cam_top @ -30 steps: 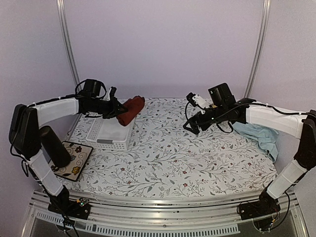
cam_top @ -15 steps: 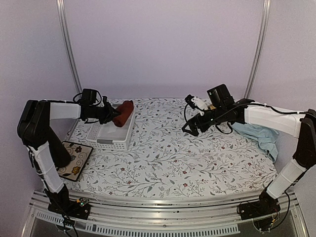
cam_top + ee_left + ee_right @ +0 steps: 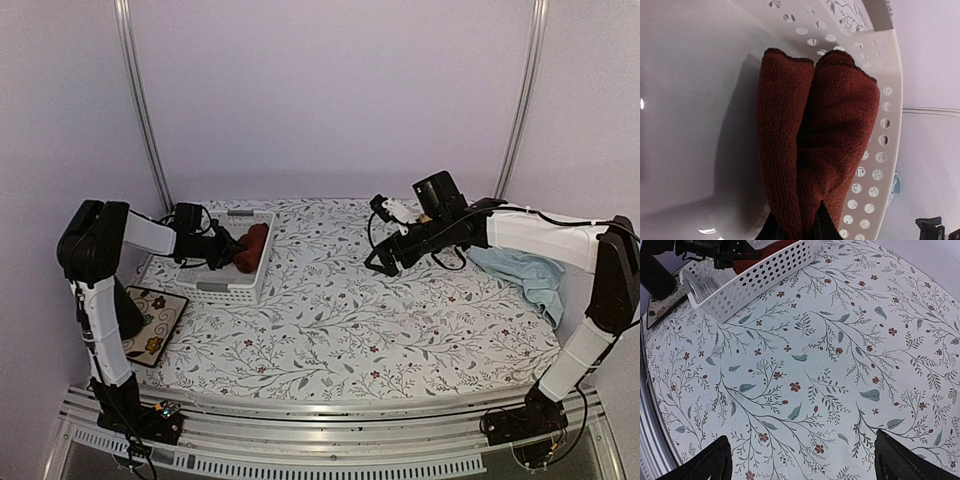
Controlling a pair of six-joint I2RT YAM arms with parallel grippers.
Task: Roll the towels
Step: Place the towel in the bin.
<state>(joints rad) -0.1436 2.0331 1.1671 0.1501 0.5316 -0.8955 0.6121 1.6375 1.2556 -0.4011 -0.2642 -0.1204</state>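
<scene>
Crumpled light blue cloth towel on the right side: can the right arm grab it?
Probably yes. The pale blue cloth towel lies uncovered beside the right arm, and the right gripper is open and empty; it would need to swing back.

The red towel (image 3: 815, 140) is fuzzy, bumpy cloth. The white basket (image 3: 690, 125) is smooth, shiny plastic. The blue towel (image 3: 530, 275) looks soft. The surface (image 3: 815, 390) looks matt.

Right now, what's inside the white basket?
A rust-red towel, the jaws of the left gripper shut on it. The basket floor under the towel is bare.
</scene>
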